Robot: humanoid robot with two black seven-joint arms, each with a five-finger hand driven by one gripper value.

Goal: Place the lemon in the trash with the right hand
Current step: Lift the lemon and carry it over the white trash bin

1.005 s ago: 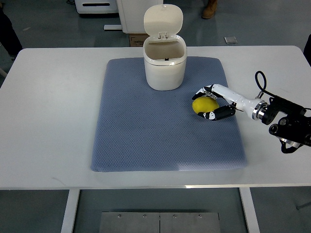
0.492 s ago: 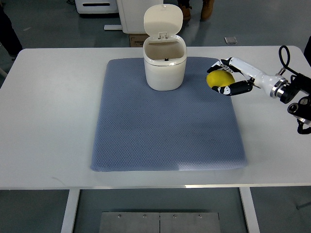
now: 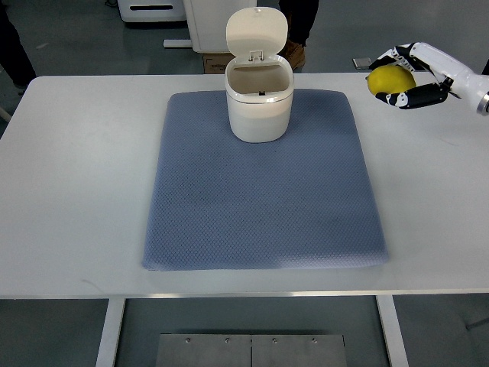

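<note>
Cream-white plastic makes up the trash bin (image 3: 260,103), which stands near the far edge of the white surface (image 3: 76,191), on the far middle part of a blue-grey quilted mat (image 3: 260,199). Its hinged lid (image 3: 257,32) is tipped up and back, leaving the mouth open. The inside shows only a shadowed wall and a small dark spot at the front rim; the bottom is out of sight, so what it holds cannot be told.

The lemon (image 3: 390,78), bright yellow, is not in the bin. It sits in the right hand (image 3: 406,75) by the far right corner of the surface, well apart from the bin and off the mat. The white and black fingers (image 3: 416,97) curl around the fruit from both sides, gripping it, and they cover part of its skin. The arm runs off the right edge of the picture, so only the wrist end shows.

Beyond the far edge, on the floor, a person's brown boot (image 3: 293,55) and dark trouser legs (image 3: 299,19) stand behind the bin, cut off by the top of the picture.
</note>
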